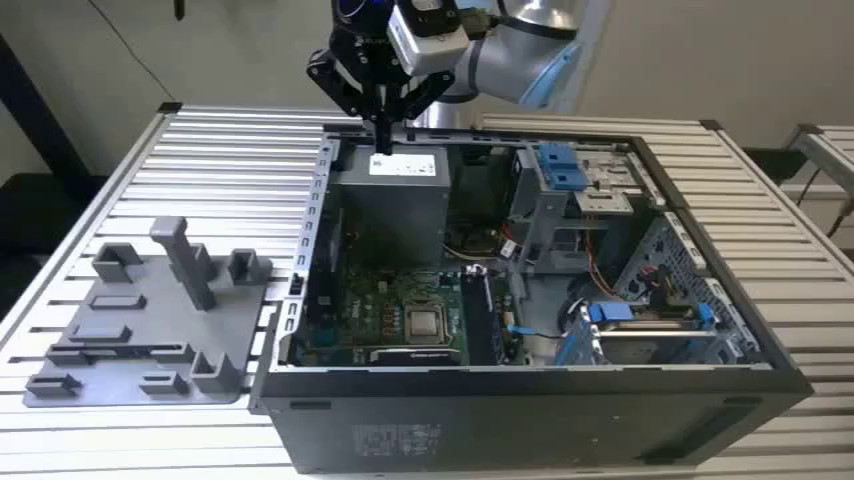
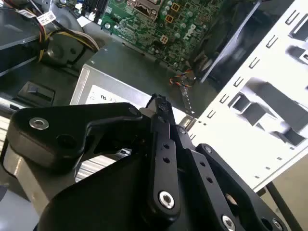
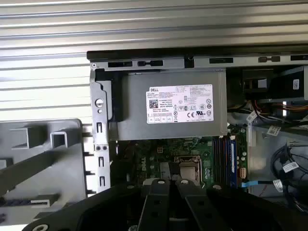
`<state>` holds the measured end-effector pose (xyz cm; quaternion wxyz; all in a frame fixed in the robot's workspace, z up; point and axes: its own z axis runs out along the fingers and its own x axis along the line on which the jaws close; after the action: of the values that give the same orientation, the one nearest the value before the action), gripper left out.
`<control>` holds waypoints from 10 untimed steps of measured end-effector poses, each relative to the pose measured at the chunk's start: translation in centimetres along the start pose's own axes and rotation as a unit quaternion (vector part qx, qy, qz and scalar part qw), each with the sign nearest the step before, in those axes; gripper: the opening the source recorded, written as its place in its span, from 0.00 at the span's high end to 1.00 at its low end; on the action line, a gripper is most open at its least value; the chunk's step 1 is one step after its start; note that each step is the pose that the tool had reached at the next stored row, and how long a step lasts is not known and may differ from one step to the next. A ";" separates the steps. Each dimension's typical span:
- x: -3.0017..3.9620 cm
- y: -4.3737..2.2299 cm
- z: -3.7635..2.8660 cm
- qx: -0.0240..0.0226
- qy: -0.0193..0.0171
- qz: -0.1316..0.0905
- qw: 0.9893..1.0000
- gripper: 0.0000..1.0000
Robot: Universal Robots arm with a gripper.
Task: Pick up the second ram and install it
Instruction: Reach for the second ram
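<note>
while the hand [image 1: 383,143] hangs over the power supply [image 1: 400,200], at the end of the open computer case [image 1: 534,415] nearest the surface's [image 1: 227,150] far edge in the exterior view, its two fingers [image 2: 162,144] are pressed together, with nothing i can make out between them in both wrist views. the second ram i cannot place for certain. the grey holder tray [image 1: 234,315], lying toward the surface's edge on the exterior view's left, has too many posts and slots for me to tell a stick there. the memory slots [image 3: 225,159] beside the processor socket [image 3: 185,169] read as long parallel strips, dark and blue, where i cannot tell a seated board from a bare slot.

judging from that, the hand is at a hover above the case, not at a grasp or a press. to do this task well, i would think the stick wants pinching on its flat faces near mid-length. it should be kept upright and parallel to its slot, with the notch matched to the key. it should be pushed straight down with even load so both end latches close; a tilt would risk the contacts.

counted: one arm, one hand with two fingers, one case, one power supply, one processor socket, one holder tray with one tall post [image 1: 187,262], and two blue brackets [image 1: 562,165] in the case. the slot strips i cannot count surely.
</note>
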<state>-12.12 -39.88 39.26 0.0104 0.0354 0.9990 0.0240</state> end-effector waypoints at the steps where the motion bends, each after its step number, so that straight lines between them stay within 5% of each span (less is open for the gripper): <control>1: 0.00 0.00 0.00 0.000 0.000 0.000 1.000 0.89; 10: 0.00 0.00 0.00 0.000 0.000 0.000 1.000 0.89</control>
<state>-12.12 -39.88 39.26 0.0100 0.0354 0.9990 0.0240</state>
